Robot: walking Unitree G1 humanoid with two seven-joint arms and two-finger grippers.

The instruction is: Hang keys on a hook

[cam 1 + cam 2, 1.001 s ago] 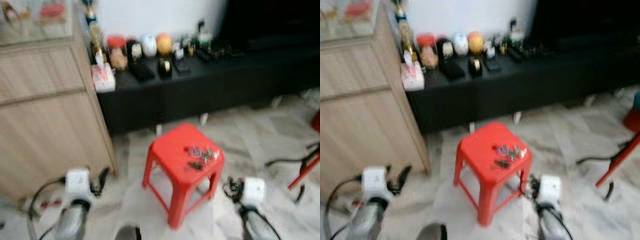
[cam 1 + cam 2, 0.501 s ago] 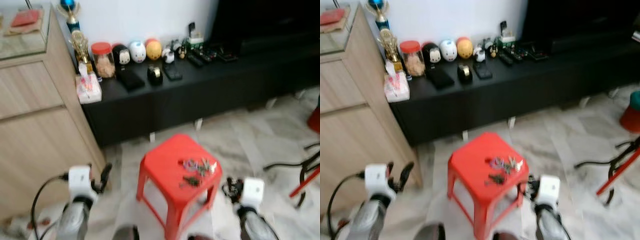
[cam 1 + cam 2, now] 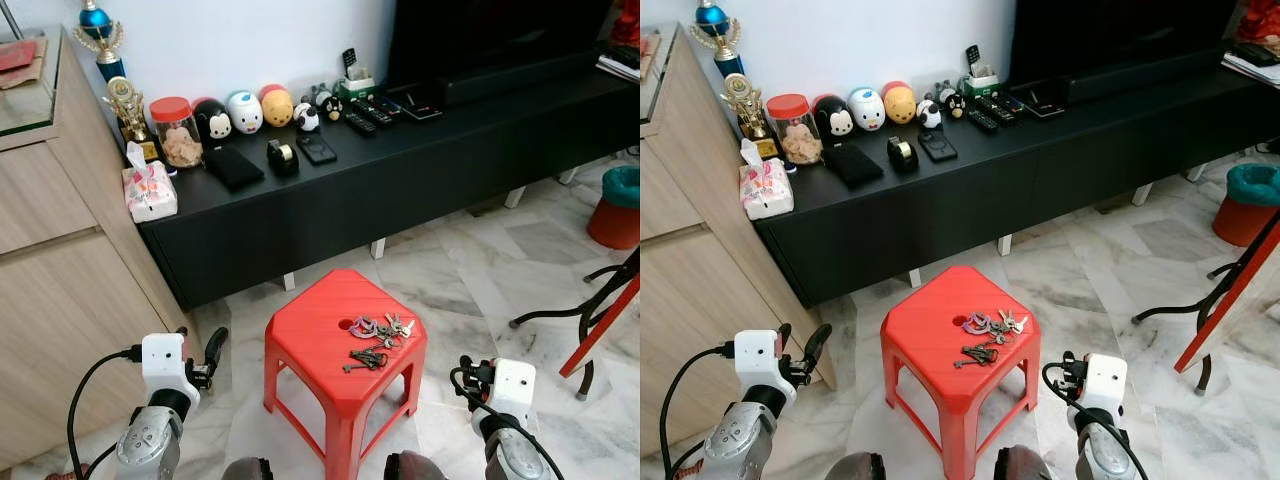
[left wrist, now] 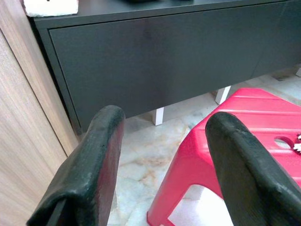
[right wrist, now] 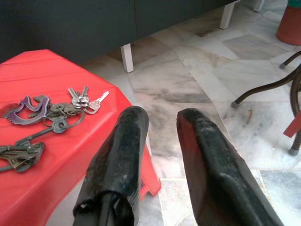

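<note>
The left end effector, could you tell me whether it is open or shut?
Open. The left end effector has its two black fingers spread wide apart, with floor and stool visible between them, holding nothing.

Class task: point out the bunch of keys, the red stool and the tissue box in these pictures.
bunch of keys (image 3: 377, 341): left eye view, middle of the cluster.
red stool (image 3: 305, 345): left eye view, bare seat top.
tissue box (image 3: 149, 193): left eye view, its front face.

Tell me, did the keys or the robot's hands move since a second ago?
Nothing was picked up or let go. The camera shifted and the blur cleared, so the picture looks different. The keys lie on the red stool as before. The left hand and right hand hang low beside the stool, both open and empty.
</note>
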